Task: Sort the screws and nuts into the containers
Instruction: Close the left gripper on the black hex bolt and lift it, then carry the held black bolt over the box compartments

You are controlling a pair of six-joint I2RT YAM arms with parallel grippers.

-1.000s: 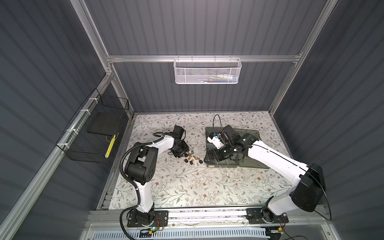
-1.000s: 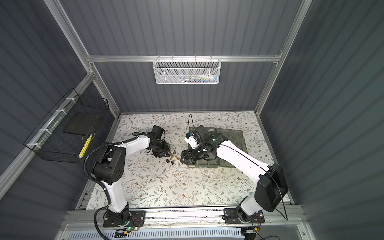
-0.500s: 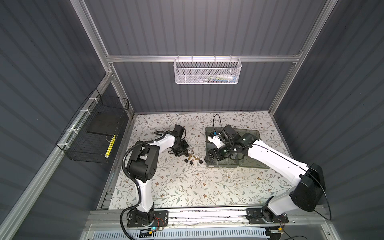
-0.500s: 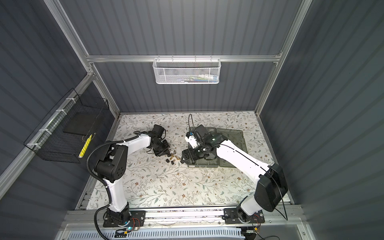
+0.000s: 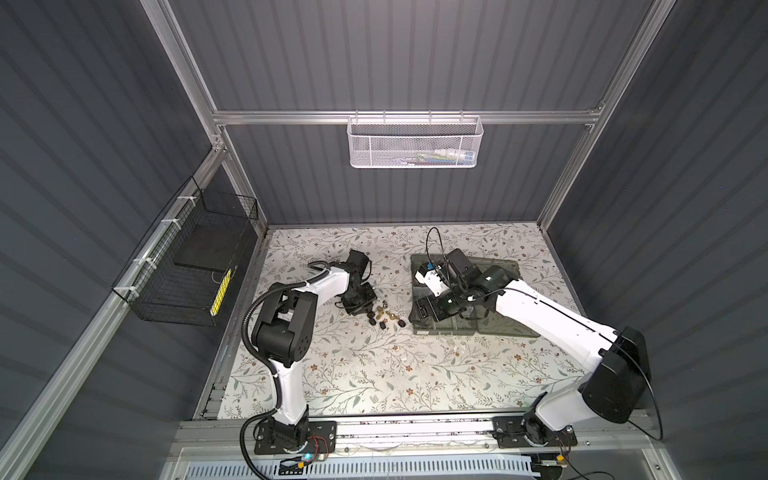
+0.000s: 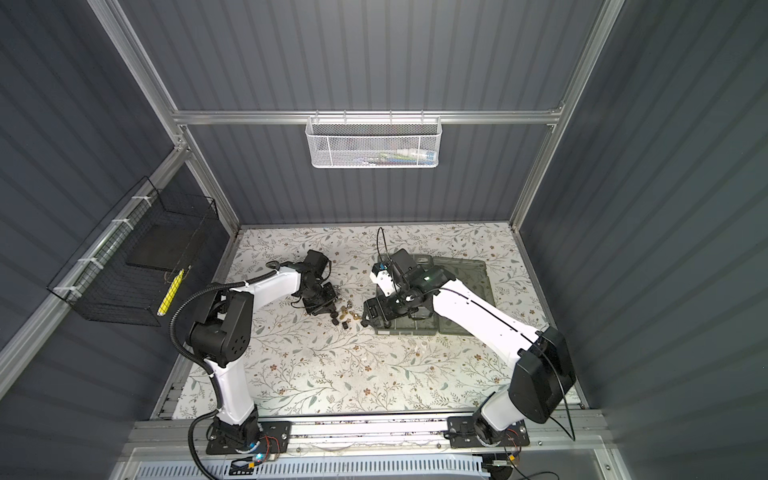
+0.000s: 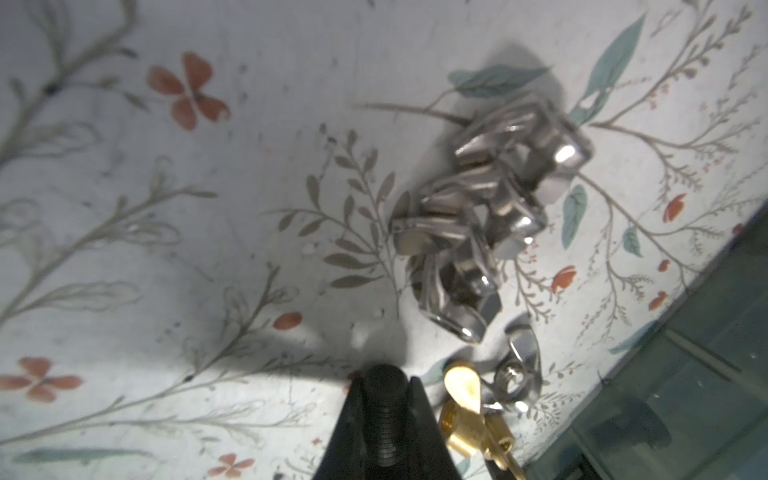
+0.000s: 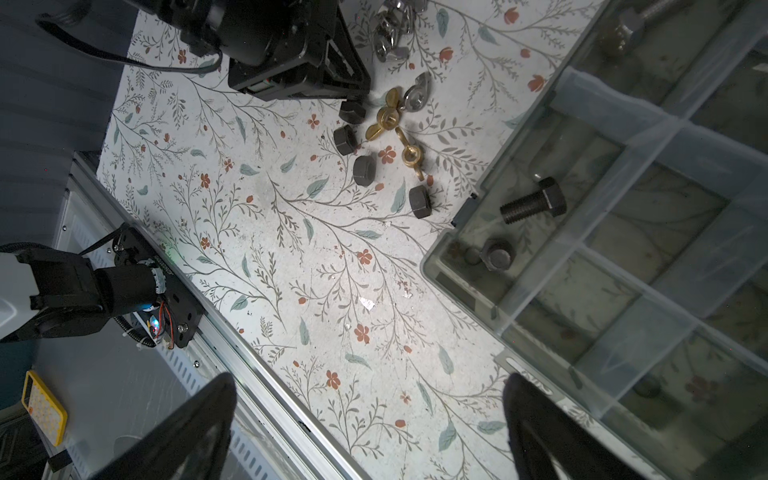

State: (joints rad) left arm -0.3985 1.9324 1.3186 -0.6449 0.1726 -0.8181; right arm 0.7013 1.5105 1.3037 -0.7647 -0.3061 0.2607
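Observation:
In the left wrist view my left gripper (image 7: 384, 384) is shut on a black threaded screw (image 7: 384, 411), low over the flowered mat. Beside it lie a brass wing nut (image 7: 465, 415), a silver nut (image 7: 517, 380) and a heap of silver wing nuts (image 7: 490, 199). The right wrist view shows loose black nuts (image 8: 364, 168) and brass wing nuts (image 8: 411, 158) next to the smoky organiser box (image 8: 457, 266). One near compartment holds a black bolt (image 8: 534, 205). My right gripper (image 8: 368, 390) hangs open and empty above the box's near corner (image 5: 444, 330).
The box's open lid (image 5: 503, 266) lies flat behind my right arm. A white mesh basket (image 5: 413, 143) hangs on the back wall and a black wire basket (image 5: 187, 266) on the left wall. A metal rail (image 5: 374, 428) runs along the mat's front edge.
My left gripper's jaws have closed on the black screw at the left end of the pile. The right arm has not moved.

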